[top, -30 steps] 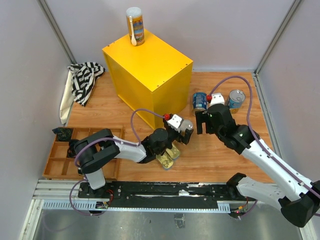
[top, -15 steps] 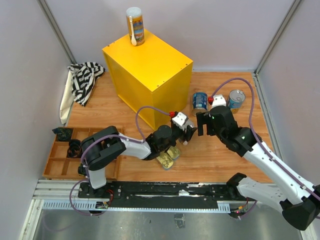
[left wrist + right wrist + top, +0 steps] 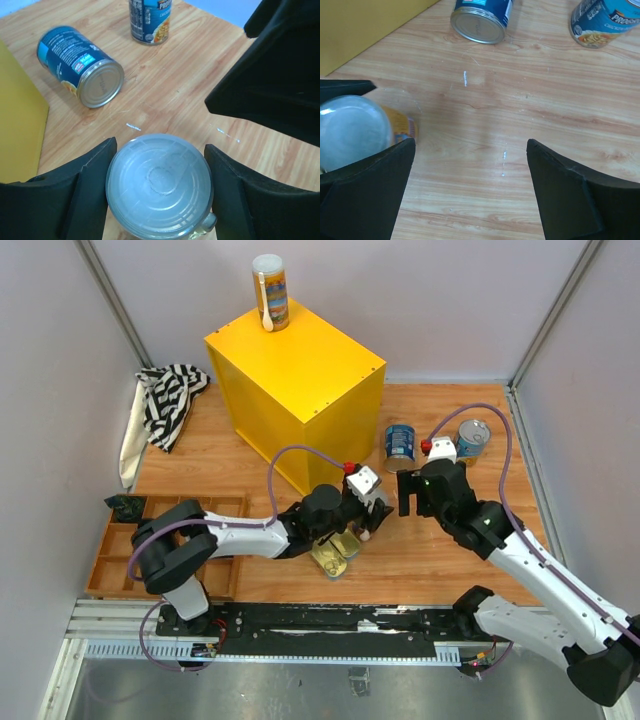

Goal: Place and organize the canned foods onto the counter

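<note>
Filling the whole gap between the fingers (image 3: 85,190) of the left gripper (image 3: 159,150), a slim can (image 3: 159,185) with a clear lid was seen end-on in the left wrist view. Its rim was met by a finger on either side, so the jaws were closed on it at about the can's own width. Whether the can was lifted off the wooden board (image 3: 440,550) or rested on it could not be told. From above, this grip was placed just in front of the near corner of the yellow counter (image 3: 300,350), over two gold tins (image 3: 330,558) that were partly hidden by the wrist. The right gripper (image 3: 470,145) was held close by, to the right of the left one, with its jaws spread wide and only bare wood between them; nothing was grasped. The gripped can was caught at the left edge of the right wrist view, outside those jaws. Beyond both grippers, a blue can (image 3: 82,65) was laid on its side near the counter's right face, its silver end turned toward the left wrist camera, and the other blue can (image 3: 472,437) was set well to its right. A second slim can (image 3: 269,288) was stood upright on the counter's far corner.
</note>
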Controlling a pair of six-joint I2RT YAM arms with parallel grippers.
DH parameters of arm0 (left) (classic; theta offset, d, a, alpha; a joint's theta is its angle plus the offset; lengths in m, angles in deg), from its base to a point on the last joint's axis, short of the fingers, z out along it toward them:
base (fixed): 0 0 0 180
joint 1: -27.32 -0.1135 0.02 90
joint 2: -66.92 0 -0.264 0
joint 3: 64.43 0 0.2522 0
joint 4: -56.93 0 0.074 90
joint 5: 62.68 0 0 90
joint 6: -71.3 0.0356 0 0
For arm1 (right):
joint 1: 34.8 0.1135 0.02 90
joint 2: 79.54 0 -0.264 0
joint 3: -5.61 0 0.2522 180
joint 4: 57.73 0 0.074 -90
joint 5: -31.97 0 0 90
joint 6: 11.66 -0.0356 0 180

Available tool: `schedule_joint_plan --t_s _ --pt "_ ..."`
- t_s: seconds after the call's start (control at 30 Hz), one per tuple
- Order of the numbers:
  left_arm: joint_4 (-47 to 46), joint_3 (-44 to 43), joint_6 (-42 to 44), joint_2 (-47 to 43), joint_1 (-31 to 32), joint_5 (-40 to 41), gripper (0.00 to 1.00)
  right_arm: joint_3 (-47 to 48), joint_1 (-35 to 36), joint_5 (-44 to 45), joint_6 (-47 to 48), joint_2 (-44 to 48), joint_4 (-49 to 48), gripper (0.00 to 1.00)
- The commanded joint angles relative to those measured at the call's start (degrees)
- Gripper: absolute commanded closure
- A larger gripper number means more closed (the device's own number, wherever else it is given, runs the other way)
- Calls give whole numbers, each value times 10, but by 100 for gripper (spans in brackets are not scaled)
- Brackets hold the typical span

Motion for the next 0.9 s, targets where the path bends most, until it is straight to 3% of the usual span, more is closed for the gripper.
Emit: schedule_joint_plan --t_s 0.0,0.17,0.43,0.67,0.87 --pt "14 -48 31 -91 3 -35 100 -13 -8 46 -17 16 -1 6" --pt "143 -115 41 -150 7 -31 100 -27 -8 11 -27 35 -2 7" --pt "357 -298 92 -191 15 74 100 -34 -9 -52 -2 13 -16 6" --pt "435 -401 83 -206 31 176 100 -57 -9 -54 7 67 -1 6" --pt "479 -479 94 -207 34 212 100 -69 -8 -45 3 106 19 6"
